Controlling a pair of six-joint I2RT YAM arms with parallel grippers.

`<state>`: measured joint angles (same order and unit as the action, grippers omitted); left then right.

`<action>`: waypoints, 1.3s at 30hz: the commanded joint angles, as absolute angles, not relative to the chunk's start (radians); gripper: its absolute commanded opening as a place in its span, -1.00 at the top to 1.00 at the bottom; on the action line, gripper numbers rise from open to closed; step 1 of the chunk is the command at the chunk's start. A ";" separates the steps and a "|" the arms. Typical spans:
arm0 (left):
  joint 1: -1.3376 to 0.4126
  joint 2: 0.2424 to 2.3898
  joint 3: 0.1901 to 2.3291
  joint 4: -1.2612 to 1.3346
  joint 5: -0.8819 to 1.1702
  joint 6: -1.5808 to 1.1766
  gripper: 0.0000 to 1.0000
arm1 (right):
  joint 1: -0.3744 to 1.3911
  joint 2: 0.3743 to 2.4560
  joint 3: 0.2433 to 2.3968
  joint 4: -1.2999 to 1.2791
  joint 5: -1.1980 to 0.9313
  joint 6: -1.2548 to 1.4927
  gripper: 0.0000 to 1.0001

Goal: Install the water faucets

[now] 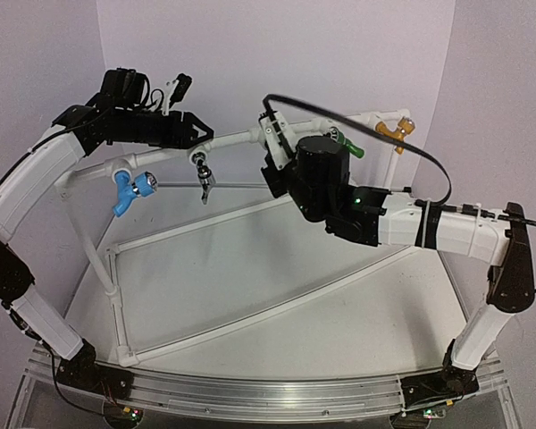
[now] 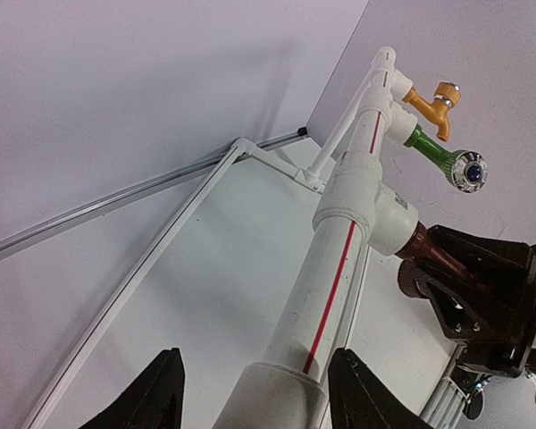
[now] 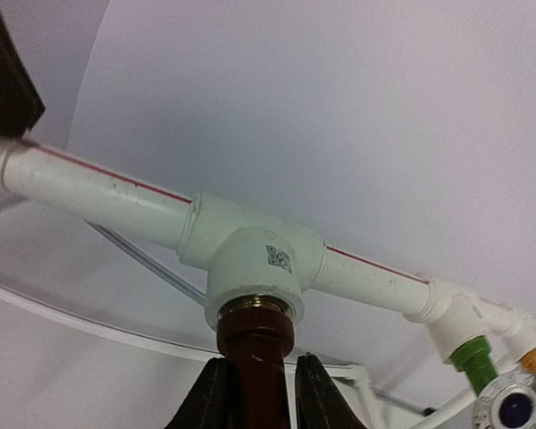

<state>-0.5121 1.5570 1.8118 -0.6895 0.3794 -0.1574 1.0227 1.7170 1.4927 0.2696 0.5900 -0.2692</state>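
**Brown tap pinched at the tee; frame on white tabletop**

Surface: matte white tabletop (image 1: 250, 268). A brushed aluminium rail (image 1: 268, 393) runs along its near edge, with both arm bases fixed there.

Room: plain pale lilac backdrop walls (image 1: 250, 54) close off the back and both sides. The lighting is even, with soft shadows under the arms.

On the tabletop stands a white plastic pipe frame (image 3: 107, 192), with a thin red line along its raised top bar. Along that bar, left to right from the overhead view:
- sky-blue plastic faucet (image 1: 128, 190)
- small chrome metal faucet (image 1: 203, 175)
- dark brown faucet (image 3: 255, 349), hidden from overhead by the right wrist
- green faucet with a silvery round end (image 2: 433, 154)
- orange faucet (image 2: 431, 103), at the far right corner

Right jaws: pressed tight on the dark brown faucet's body, one black finger (image 3: 210, 402) on each side. The faucet's brassy upper end sits in the mouth of a white tee fitting (image 3: 250, 255) on the top bar.

Left jaws: partly spread and straddling the top bar near its left end. I cannot tell whether they press on it, and a sliver of gap shows beside one finger (image 2: 152, 398).
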 commanded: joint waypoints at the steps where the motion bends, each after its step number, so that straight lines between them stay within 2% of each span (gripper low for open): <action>1: -0.525 1.608 1.762 -0.930 0.404 -0.182 -0.14 | 0.933 1.663 1.460 0.356 0.498 0.544 1.00; 5: -0.525 1.609 1.756 -0.923 0.409 -0.187 -0.14 | 0.896 1.672 1.496 0.373 0.381 0.879 1.00; 11: -0.525 1.594 1.752 -0.914 0.421 -0.191 -0.14 | 0.896 1.691 1.557 0.411 0.275 0.957 0.97; 13: -0.525 1.588 1.749 -0.913 0.423 -0.191 -0.15 | 0.896 1.676 1.541 0.411 0.263 0.933 0.71; 14: -0.524 1.587 1.747 -0.913 0.422 -0.190 -0.15 | 0.896 1.661 1.520 0.409 0.265 0.920 0.46; 17: -0.524 1.589 1.748 -0.913 0.421 -0.185 -0.14 | 0.897 1.630 1.497 0.353 0.255 0.809 -0.01; 21: -0.524 1.595 1.747 -0.910 0.427 -0.183 -0.14 | 0.897 1.596 1.483 0.262 0.205 0.625 -0.79; 22: -0.524 1.596 1.747 -0.910 0.427 -0.183 -0.14 | 0.897 1.583 1.475 0.243 0.197 0.589 -0.93; 31: -0.524 1.604 1.752 -0.909 0.429 -0.183 -0.14 | 0.897 1.409 1.415 0.019 0.270 0.383 -0.97; 39: -0.524 1.607 1.759 -0.914 0.428 -0.176 -0.14 | 0.907 1.323 1.464 -0.173 -0.072 -0.108 -0.97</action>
